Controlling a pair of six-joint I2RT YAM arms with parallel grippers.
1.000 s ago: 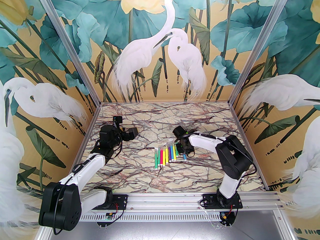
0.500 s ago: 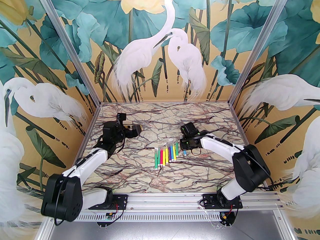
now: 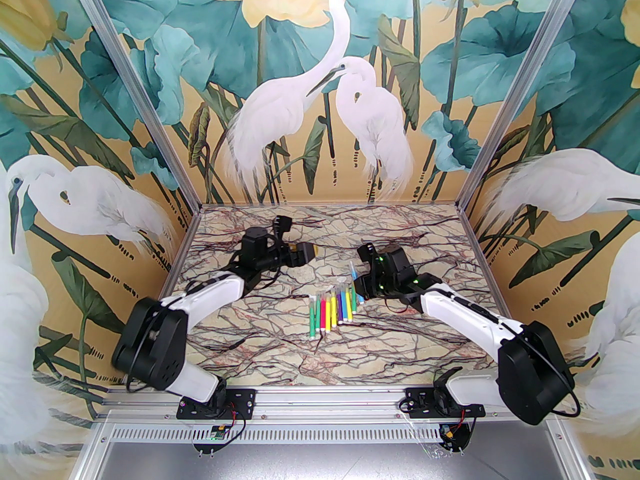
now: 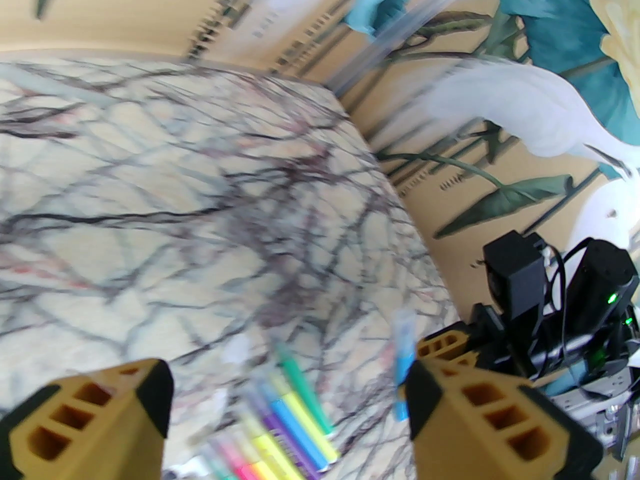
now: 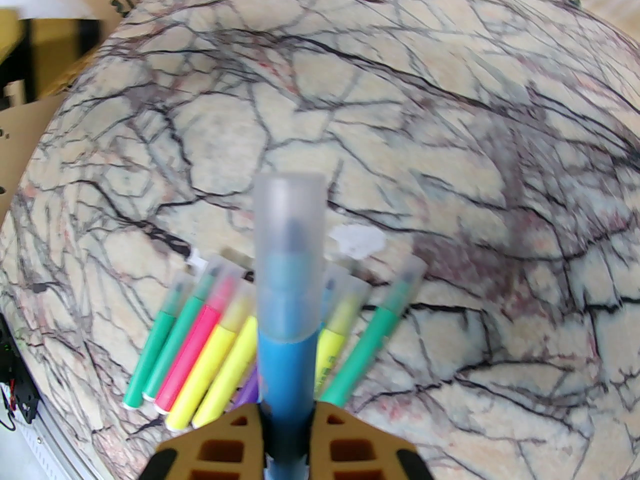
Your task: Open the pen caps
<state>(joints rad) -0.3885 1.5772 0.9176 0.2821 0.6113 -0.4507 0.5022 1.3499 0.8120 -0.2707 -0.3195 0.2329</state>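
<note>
The right hand is clamped on the barrel of a blue pen. It holds the pen off the tabletop, with the clear cap on and pointing out ahead. Below it, the other pens lie side by side in a row, capped as far as can be seen. The left hand hovers across from it, fingers apart with nothing between them. In its own view the blue pen stands just past one finger, not between the two.

The step in hand looks like the pull — one hand holds the barrel, the other takes the cap. To do it well, the left hand should line up so the cap sits squarely between its fingers. It should close on the clear part alone, not the blue barrel, and then draw straight along the pen's axis. A sideways tug could twist the pen in the right hand's grip, which sits low on the barrel — a long lever. The cap looks smooth and small, so a grip near its middle seems safer than one at the tip.
</note>
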